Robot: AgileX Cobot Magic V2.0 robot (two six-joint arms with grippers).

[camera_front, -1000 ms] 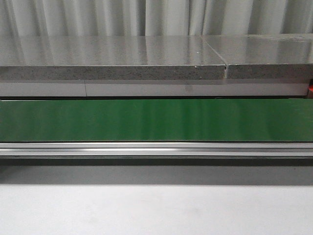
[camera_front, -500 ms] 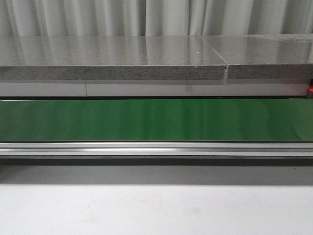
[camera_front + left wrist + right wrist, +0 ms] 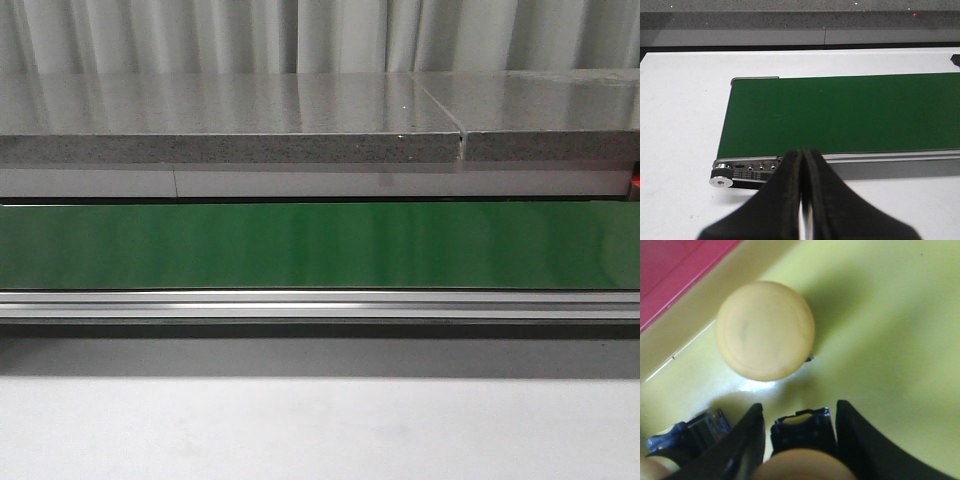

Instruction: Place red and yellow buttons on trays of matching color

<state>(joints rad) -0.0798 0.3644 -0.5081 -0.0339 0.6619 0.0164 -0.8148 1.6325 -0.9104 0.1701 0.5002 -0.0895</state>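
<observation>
Left pincer (image 3: 801,200): my fingers pressed together, empty, above the green conveyor belt (image 3: 840,112).
Right pincer (image 3: 800,432): gripping one round yellow button (image 3: 802,466).
Yellow buttons: three; the other two rest on the yellow tray (image 3: 880,330).
Red tray (image 3: 670,270): at 10 o'clock.

No text, label, brand, number or sign can be read in any of the views. The end plate of the conveyor (image 3: 747,167), just beside its roller, carries a row of small marks in the left wrist view, but they are too small and blurred to make out as writing. In the right wrist view a dark part (image 3: 700,432) lying on the yellow tray (image 3: 880,330), near the yellow button (image 3: 765,330), shows bluish patches that could be print, yet they are too blurred to read.
</observation>
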